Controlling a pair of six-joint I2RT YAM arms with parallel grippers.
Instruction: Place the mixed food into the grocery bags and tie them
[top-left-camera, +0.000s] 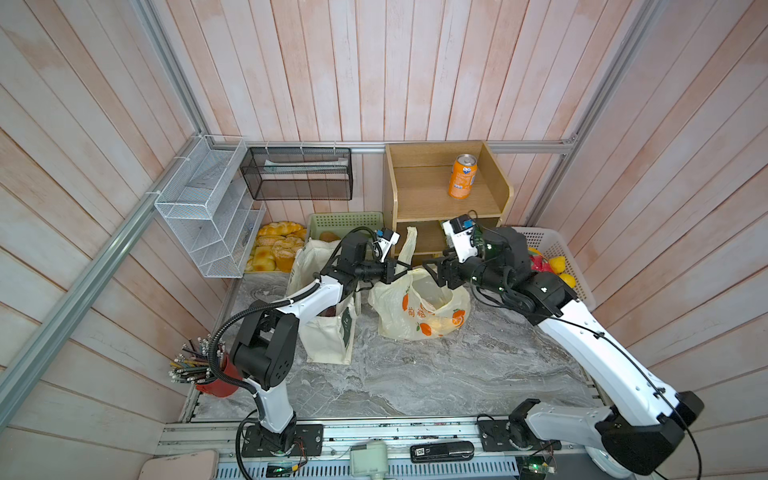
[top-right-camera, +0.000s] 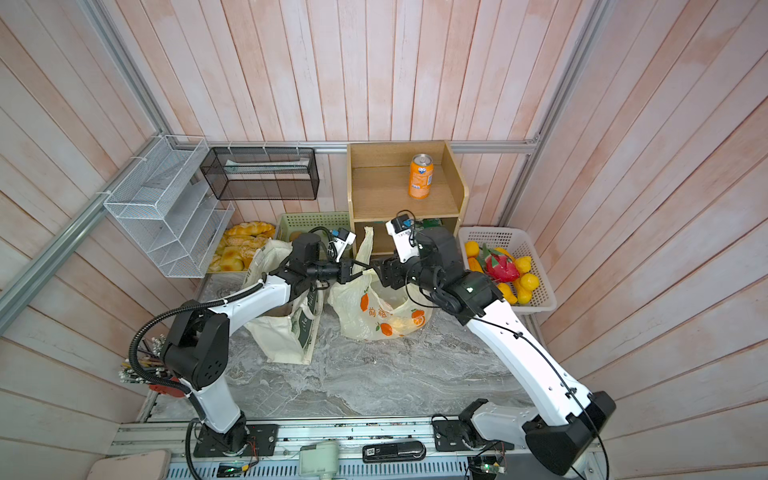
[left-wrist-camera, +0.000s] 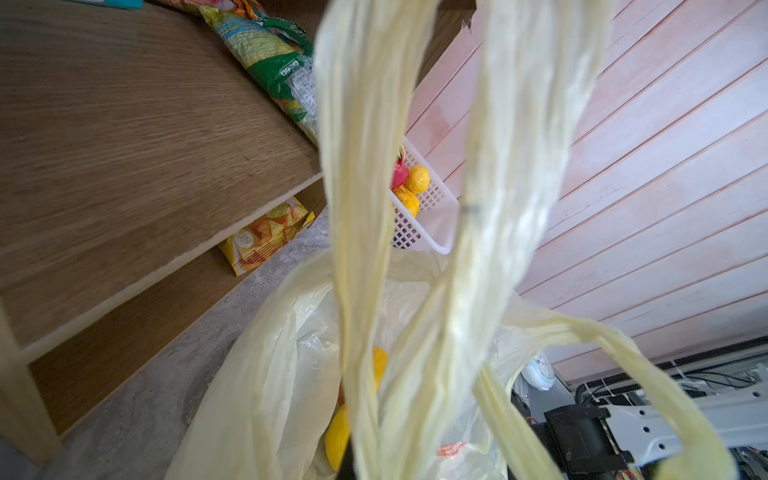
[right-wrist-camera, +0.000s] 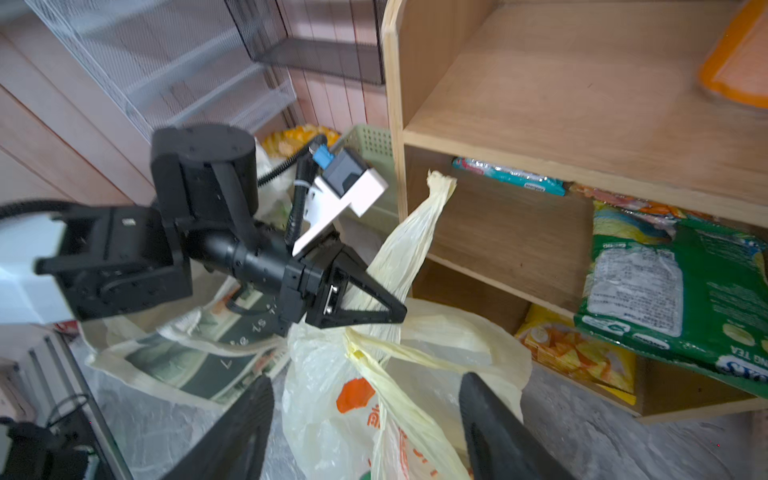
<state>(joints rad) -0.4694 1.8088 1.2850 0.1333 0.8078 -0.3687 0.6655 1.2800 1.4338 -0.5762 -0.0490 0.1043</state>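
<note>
Plastic bag mid-table with yellow fruit already inside, one handle clenched in left gripper at its 11 o'clock, right gripper spread, grasping nothing, at 1 o'clock; knot apparently unmade, canvas tote at 9 o'clock untied.

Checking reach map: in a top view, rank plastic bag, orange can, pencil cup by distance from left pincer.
1. plastic bag: centre, handle gripped by left pincer.
2. orange can: behind, on top of wooden shelf.
3. pencil cup: front-left corner, farthest.
</note>
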